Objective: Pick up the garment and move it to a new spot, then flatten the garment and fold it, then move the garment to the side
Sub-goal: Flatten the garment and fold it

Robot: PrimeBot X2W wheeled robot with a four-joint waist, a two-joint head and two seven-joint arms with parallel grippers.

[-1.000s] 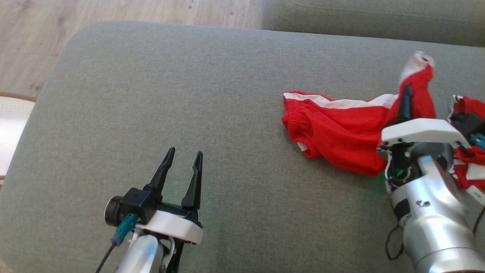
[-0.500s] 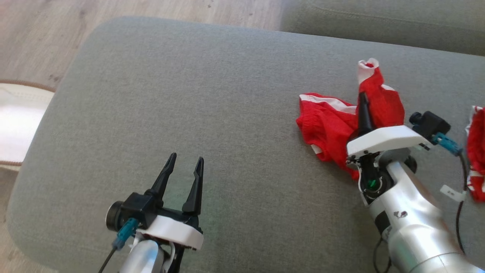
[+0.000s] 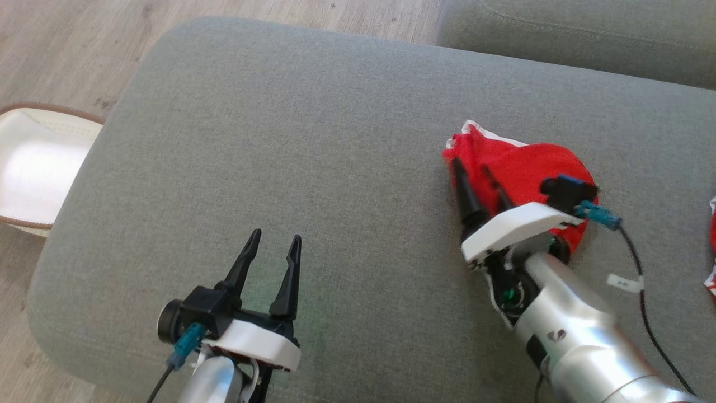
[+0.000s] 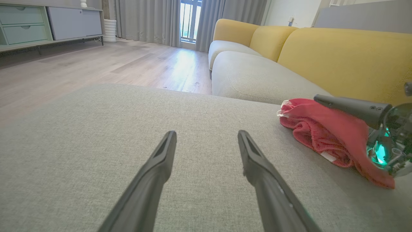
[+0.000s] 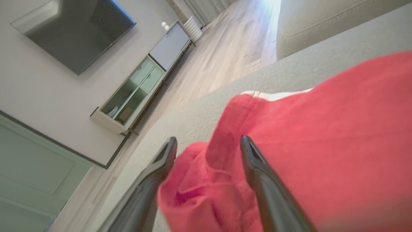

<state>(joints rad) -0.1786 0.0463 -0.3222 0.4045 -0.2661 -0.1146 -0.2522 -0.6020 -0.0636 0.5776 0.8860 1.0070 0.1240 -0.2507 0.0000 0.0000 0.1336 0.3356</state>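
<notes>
Red garment [image 3: 526,168] sits bunched at 2 o'clock on the grey cushion [image 3: 335,140]. My right fingers [image 3: 464,187] are apart with cloth between them, maybe snagged. My left fingers [image 3: 290,268] are apart at 7 o'clock. Flattening looks done, so next I need to finish folding it.

Near side of red garment [image 3: 526,165] hidden under right end effector [image 3: 470,165]. In right wrist view its cloth blurs, cut by right and bottom edges. Second red cloth [image 3: 712,252] cut by head view's right edge.
</notes>
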